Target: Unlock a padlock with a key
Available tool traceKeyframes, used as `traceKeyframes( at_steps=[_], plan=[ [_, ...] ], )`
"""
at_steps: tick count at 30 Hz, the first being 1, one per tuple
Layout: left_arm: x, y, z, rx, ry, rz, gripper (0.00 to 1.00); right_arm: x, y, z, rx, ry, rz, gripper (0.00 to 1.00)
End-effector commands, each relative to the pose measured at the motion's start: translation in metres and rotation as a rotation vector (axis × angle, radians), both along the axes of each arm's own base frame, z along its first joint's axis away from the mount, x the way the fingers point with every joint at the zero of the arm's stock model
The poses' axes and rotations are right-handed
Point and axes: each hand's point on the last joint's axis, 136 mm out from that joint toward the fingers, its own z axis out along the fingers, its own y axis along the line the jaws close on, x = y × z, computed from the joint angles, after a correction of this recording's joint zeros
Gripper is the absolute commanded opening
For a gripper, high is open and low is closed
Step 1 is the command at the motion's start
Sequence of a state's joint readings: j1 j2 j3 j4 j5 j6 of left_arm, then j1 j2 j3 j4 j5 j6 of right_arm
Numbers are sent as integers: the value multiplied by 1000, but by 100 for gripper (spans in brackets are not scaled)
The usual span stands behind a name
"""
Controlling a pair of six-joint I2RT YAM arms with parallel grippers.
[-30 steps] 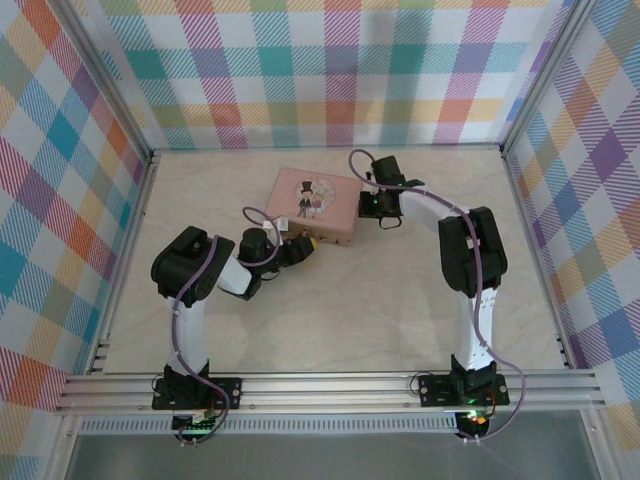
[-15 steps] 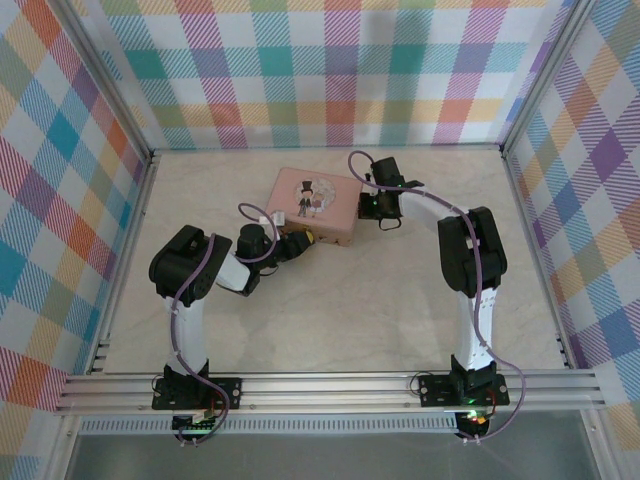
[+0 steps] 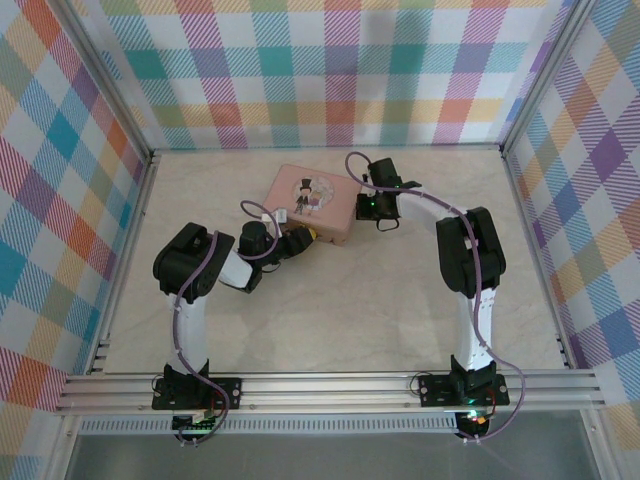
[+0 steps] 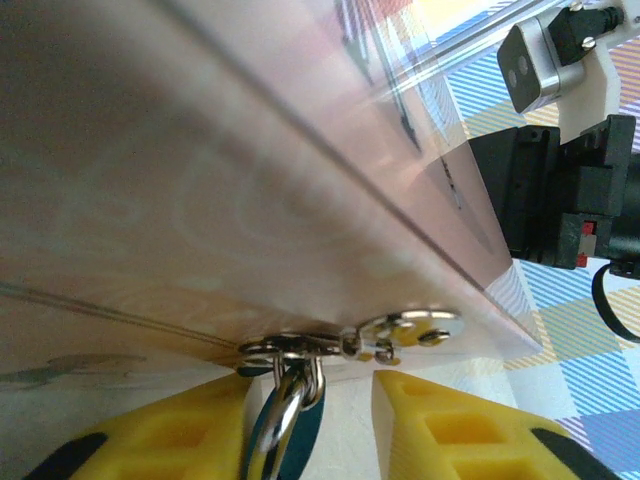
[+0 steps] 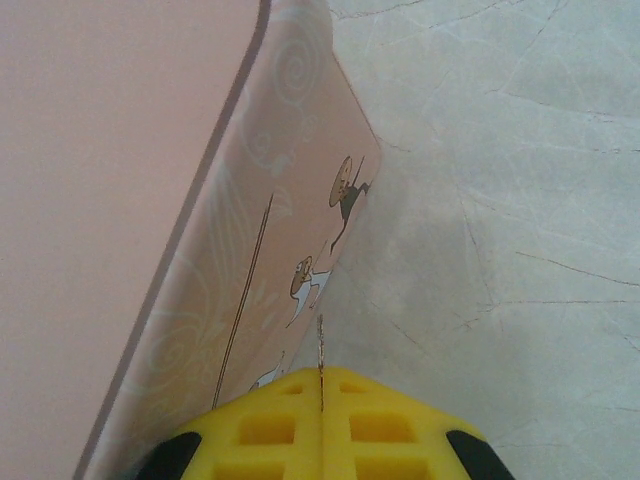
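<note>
Marbled tabletop (image 5: 500,200) spreads under both claws. Parted and clasping nothing, the left claw (image 4: 310,390) has the padlock (image 4: 285,420) between its fingers (image 4: 150,440), hung from the hasp (image 4: 400,330) of the tin (image 4: 200,200) just ahead. Pinched tight, the right claw (image 5: 321,385) grips the key (image 5: 320,345), with the tin ahead-left.

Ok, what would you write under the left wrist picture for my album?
Left gripper, fingers open either side of the teal padlock hooked on the pink tin.

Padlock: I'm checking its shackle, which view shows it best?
Left wrist: the padlock hangs close-up from the pink tin's hasp, between the left gripper's jaws. Top external: too small to tell; right wrist faces the tin's side.
</note>
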State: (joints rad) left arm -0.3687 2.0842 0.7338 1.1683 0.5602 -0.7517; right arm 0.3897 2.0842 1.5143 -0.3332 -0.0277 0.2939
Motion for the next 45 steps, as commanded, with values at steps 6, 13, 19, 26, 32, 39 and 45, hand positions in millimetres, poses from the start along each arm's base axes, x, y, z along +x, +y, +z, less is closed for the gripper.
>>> traceKeyframes(
  at_steps=[6, 13, 19, 26, 32, 39, 45],
  plan=[
    [-2, 14, -3, -23, 22, 27, 29, -2, 9, 14, 13, -37, 39, 0],
    [-4, 21, -6, -17, 41, 31, 27, -1, 9, 13, 14, -37, 36, 0],
    [-5, 24, -6, -19, 43, 29, 18, 1, 10, 13, 13, -40, 35, 0],
    [-6, 22, -2, -19, 41, 7, 12, 4, 9, 16, 8, -48, 32, 0],
    [-18, 21, -8, 12, 79, -26, 7, 17, 4, 21, 12, -59, 10, 0],
    [-43, 9, -22, 38, 139, -96, 5, 37, 7, 28, 18, -78, 11, 0],
    [-65, -13, -30, 50, 181, -163, 5, 51, 24, 33, 64, -88, 65, 0]
  ],
)
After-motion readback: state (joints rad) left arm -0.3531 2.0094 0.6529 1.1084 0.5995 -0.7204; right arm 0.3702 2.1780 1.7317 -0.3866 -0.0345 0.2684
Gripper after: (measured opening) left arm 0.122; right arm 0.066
